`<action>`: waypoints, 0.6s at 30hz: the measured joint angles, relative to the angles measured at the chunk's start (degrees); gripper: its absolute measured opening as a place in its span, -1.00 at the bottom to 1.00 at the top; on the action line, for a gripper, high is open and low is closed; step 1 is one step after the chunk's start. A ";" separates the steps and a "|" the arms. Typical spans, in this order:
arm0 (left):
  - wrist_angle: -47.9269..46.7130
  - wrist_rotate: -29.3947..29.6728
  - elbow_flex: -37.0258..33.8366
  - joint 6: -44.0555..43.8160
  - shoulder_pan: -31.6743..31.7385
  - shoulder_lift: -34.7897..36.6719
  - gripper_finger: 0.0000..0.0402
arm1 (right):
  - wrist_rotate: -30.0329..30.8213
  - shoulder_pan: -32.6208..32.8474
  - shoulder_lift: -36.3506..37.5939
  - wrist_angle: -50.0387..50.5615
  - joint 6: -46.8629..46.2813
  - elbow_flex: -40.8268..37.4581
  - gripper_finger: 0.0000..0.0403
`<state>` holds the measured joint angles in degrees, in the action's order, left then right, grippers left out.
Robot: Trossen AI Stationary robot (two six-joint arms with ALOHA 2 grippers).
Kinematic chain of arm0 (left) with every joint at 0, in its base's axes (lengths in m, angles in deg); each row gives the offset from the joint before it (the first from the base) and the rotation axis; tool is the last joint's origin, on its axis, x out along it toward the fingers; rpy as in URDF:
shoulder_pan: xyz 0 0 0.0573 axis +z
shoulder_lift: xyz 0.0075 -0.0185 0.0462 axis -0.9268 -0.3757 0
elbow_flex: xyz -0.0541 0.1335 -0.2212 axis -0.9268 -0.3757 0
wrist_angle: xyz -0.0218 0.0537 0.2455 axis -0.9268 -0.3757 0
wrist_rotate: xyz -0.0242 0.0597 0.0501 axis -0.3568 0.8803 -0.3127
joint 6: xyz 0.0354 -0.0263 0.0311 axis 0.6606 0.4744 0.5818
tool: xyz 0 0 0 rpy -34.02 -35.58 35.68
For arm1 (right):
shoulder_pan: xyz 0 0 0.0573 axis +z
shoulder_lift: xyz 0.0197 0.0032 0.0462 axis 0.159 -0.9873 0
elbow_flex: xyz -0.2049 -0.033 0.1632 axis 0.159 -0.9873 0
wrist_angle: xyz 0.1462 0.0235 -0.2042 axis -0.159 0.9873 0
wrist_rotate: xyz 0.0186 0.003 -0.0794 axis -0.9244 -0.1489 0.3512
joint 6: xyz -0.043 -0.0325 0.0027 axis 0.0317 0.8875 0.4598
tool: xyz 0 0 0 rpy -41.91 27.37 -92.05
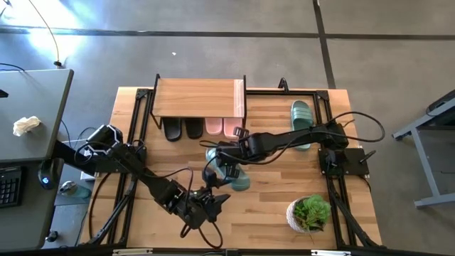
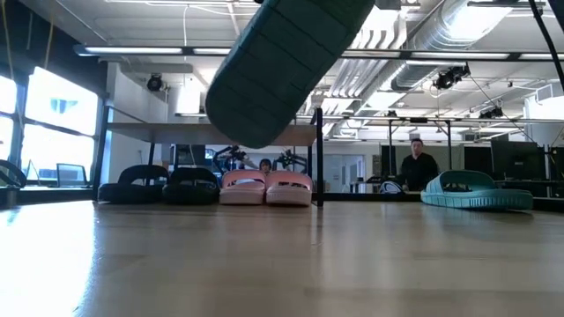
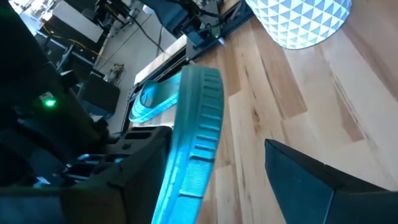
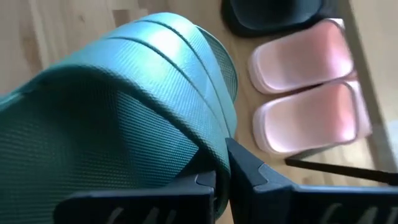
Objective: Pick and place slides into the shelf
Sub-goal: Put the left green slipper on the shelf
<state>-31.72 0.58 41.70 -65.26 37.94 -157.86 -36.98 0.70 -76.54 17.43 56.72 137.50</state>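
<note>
No readable txt, labels, brands or nos. anywhere in these views.

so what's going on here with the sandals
The right gripper is shut on a green slide, holding it above the table in front of the shelf. The black pair and pink pair already sit under it. The other green slide lies to the right. The left gripper is open nearby.

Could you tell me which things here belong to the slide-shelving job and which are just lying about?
Job:
- green slide, gripped by the right tool
- second green slide on the table
- pink slides and black slides under the shelf

Lying about:
- potted plant
- crumpled paper on the side desk
</note>
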 joint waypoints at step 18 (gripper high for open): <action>1.10 0.53 -0.02 -0.37 0.81 0.00 0.16 | -1.68 0.79 0.04 -2.21 2.11 0.00 -1.00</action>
<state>-30.63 1.11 41.68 -65.63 38.74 -157.86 -38.66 1.49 -76.50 15.22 58.83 137.50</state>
